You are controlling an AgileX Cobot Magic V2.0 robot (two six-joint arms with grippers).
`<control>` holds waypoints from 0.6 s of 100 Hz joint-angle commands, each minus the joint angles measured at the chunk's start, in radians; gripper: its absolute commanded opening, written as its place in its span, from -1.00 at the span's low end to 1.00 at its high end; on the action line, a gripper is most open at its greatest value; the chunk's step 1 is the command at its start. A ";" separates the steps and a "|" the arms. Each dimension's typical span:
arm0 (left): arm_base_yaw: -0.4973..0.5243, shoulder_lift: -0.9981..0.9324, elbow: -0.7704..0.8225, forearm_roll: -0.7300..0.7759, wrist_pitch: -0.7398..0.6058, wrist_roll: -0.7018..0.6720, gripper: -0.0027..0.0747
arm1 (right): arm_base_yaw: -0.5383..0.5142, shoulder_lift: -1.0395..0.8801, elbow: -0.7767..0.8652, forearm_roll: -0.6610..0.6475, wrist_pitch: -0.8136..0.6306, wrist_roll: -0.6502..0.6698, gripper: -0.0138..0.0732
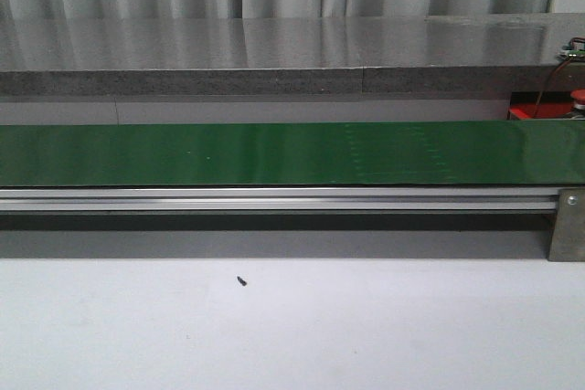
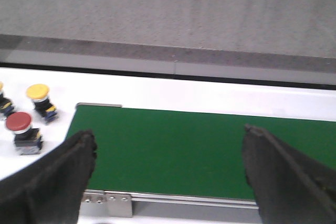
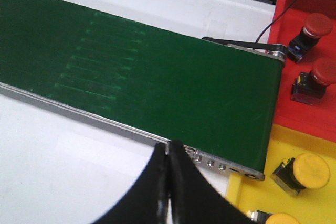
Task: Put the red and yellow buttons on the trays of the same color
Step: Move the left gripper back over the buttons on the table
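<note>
buttons, by gripper outward. left gripper (image 2: 168, 156): fingers (image 2: 58, 174) spread wide, nothing between them, hovering over the green belt (image 2: 210, 145) near its end. beside that end, on white surface (image 2: 47, 85): one red button (image 2: 19, 124), one yellow button (image 2: 38, 94), a third at the frame edge, mostly cut off. right gripper (image 3: 169, 182): fingers pressed together, empty, above the belt's near rail. past the belt's other end: red tray (image 3: 286, 114) carrying two red buttons (image 3: 317, 23) (image 3: 325, 72); yellow tray (image 3: 310, 208) just beside it, carrying two yellow buttons (image 3: 310, 169) (image 3: 281, 219). a thin dark wire (image 3: 278, 14) crosses the red tray. front view: belt (image 1: 274, 152), bit of red tray (image 1: 539, 112) at far right.
</note>
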 commanded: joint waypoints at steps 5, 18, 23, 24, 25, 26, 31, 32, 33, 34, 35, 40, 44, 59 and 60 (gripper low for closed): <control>0.056 0.145 -0.178 0.090 0.024 -0.119 0.53 | 0.000 -0.017 -0.028 0.011 -0.049 -0.007 -0.90; 0.090 0.302 -0.299 0.167 0.050 -0.179 0.53 | 0.000 -0.017 -0.028 0.011 -0.049 -0.007 -0.90; 0.105 0.373 -0.341 0.184 0.057 -0.197 0.53 | 0.000 -0.017 -0.028 0.011 -0.049 -0.007 -0.90; 0.110 0.381 -0.352 0.187 0.059 -0.199 0.53 | 0.000 -0.017 -0.028 0.011 -0.049 -0.007 -0.90; 0.112 0.390 -0.357 0.189 0.059 -0.201 0.53 | 0.000 -0.017 -0.028 0.011 -0.049 -0.007 -0.90; 0.116 0.407 -0.368 0.191 0.059 -0.203 0.53 | 0.000 -0.017 -0.028 0.011 -0.049 -0.007 -0.90; 0.132 0.465 -0.402 0.193 0.059 -0.205 0.53 | 0.000 -0.017 -0.028 0.011 -0.049 -0.007 -0.90; 0.134 0.473 -0.407 0.193 0.059 -0.205 0.53 | 0.000 -0.017 -0.028 0.011 -0.049 -0.007 -0.90; 0.138 0.489 -0.416 0.193 0.059 -0.205 0.53 | 0.000 -0.017 -0.028 0.011 -0.049 -0.007 -0.90; 0.140 0.497 -0.420 0.193 0.059 -0.205 0.53 | 0.000 -0.017 -0.028 0.011 -0.049 -0.007 -0.90; 0.140 0.513 -0.425 0.193 0.059 -0.205 0.53 | 0.000 -0.017 -0.028 0.011 -0.049 -0.007 -0.90; 0.158 0.565 -0.457 0.193 0.059 -0.205 0.53 | 0.000 -0.017 -0.028 0.011 -0.049 -0.007 -0.90; 0.169 0.607 -0.476 0.195 0.059 -0.205 0.53 | 0.000 -0.017 -0.028 0.011 -0.049 -0.007 -0.90; 0.223 0.743 -0.541 0.217 0.059 -0.205 0.53 | 0.000 -0.017 -0.028 0.011 -0.049 -0.007 -0.90; 0.225 0.749 -0.544 0.217 0.057 -0.205 0.53 | 0.000 -0.017 -0.028 0.011 -0.049 -0.007 -0.90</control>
